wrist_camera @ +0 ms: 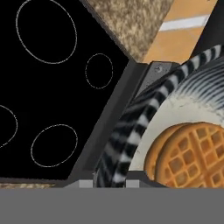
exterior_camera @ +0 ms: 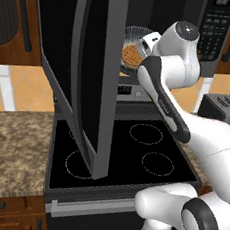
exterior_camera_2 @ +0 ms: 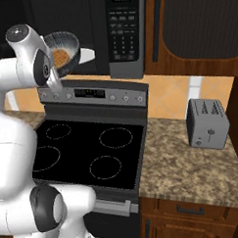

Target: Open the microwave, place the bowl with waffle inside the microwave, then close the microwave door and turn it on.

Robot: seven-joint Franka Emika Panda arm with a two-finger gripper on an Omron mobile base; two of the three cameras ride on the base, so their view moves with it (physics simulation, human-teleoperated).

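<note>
Now, hand: the hand [wrist_camera: 109, 181] pinched the rim of the small round grey-blue bowl with patterned sides [wrist_camera: 131, 131], its tips on either side of the rim.
Bowl place: raised above the black glass stove top [exterior_camera: 128, 153], at the mouth of the large dark-grey boxy microwave [exterior_camera_2: 125, 37].
Waffle: the round orange-brown waffle [wrist_camera: 190, 155] lay inside the bowl.
Door: the wide black glass microwave door [exterior_camera: 84, 68] stood open, near the arm.
Risk: a thin rim grip could slip and tilt the bowl; the waffle could slide out, or the bowl could knock the opening's edge.
</note>
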